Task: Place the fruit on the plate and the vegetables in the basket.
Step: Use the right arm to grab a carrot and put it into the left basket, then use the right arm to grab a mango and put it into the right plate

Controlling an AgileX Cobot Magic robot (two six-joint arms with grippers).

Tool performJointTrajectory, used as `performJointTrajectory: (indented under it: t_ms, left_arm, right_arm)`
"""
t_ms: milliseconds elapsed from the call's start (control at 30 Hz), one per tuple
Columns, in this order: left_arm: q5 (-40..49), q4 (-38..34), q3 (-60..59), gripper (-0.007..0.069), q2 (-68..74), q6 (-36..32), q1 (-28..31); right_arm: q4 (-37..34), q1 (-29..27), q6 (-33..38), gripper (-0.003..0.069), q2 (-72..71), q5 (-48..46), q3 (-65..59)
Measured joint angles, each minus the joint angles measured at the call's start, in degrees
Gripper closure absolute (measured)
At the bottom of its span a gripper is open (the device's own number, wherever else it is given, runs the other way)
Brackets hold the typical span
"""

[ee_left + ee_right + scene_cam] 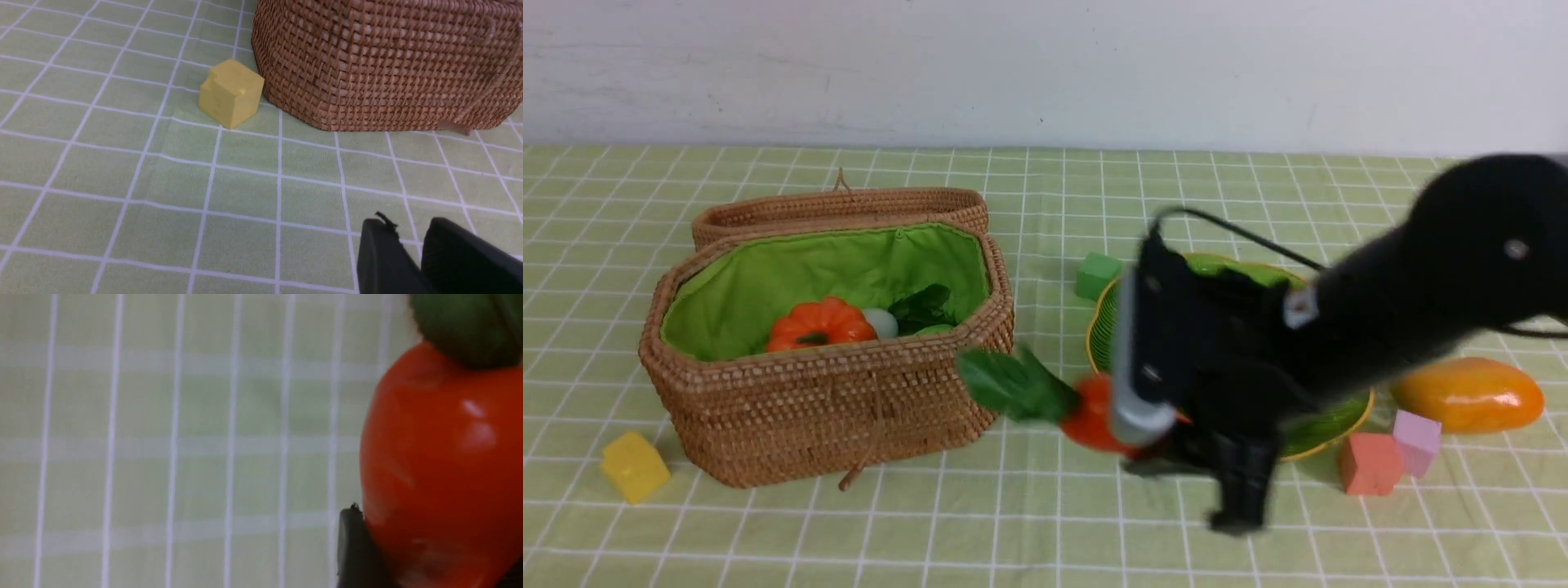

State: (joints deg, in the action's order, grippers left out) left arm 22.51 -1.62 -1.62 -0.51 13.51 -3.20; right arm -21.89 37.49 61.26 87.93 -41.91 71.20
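Glossy, tapering orange-red carrot with leafy green top, clamped in the right claw.

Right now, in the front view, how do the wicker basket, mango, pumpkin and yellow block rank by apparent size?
1. Wicker basket
2. Mango
3. Pumpkin, partly hidden by the basket's rim
4. Yellow block

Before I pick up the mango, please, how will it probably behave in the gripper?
The mango will probably keep its shape, since its skin looks smooth and hard. That glossy surface may be a little slippery. Its rounded, long body lies on its side on the cloth, so a push from the side could perhaps make it roll.
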Motion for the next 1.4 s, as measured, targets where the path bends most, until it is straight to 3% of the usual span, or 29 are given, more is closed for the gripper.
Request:
performJointTrajectory:
  t_ms: [200, 400, 600, 700, 867, 933, 1200, 1300, 1333, 1367, 1400]
  left_arm:
    - [0.0, 0.0, 0.0, 0.0464, 0.0, 0.0, 0.0]
    - [0.0, 0.0, 0.0, 0.046, 0.0, 0.0, 0.0]
    - [0.0, 0.0, 0.0, 0.046, 0.0, 0.0, 0.0]
    - [0.0, 0.0, 0.0, 0.046, 0.0, 0.0, 0.0]
    - [0.0, 0.0, 0.0, 0.046, 0.0, 0.0, 0.0]
    - [0.0, 0.0, 0.0, 0.046, 0.0, 0.0, 0.0]
    - [0.0, 0.0, 0.0, 0.0454, 0.0, 0.0, 0.0]
    - [0.0, 0.0, 0.0, 0.0449, 0.0, 0.0, 0.0]
    - [0.0, 0.0, 0.0, 0.0448, 0.0, 0.0, 0.0]
    - [0.0, 0.0, 0.0, 0.0447, 0.0, 0.0, 0.0]
    - [0.0, 0.0, 0.0, 0.0445, 0.0, 0.0, 0.0]
  right_arm:
    - [-1.59, 2.68, -16.43, 0.0328, 15.74, 11.22, 24.92]
    - [-0.26, 2.68, -19.06, 0.0328, 31.3, 13.62, 42.32]
    - [4.15, 2.68, -20.91, 0.0323, 37.1, 8.41, 46.96]
    - [5.3, 2.63, -22.45, 0.0262, 37.22, 6.56, 47.25]
    - [5.55, 1.2, -26.0, 0.0013, 34.85, 4.55, 46.98]
    - [5.6, 0.17, -26.38, -0.001, 32.47, 4.36, 45.96]
    - [6.47, -12.08, -30.91, 0.0061, 15.02, -9.0, 35.48]
    - [9.09, -21.94, -40.37, 0.0103, 9.97, -16.72, 30.6]
    - [9.43, -22.6, -41.14, 0.0104, 9.79, -17.39, 30.27]
    - [10.42, -27.99, -48.02, 0.0113, 9.09, -19.11, 27.48]
    - [10.81, -30.0, -50.88, 0.0116, 9.1, -19.17, 26.33]
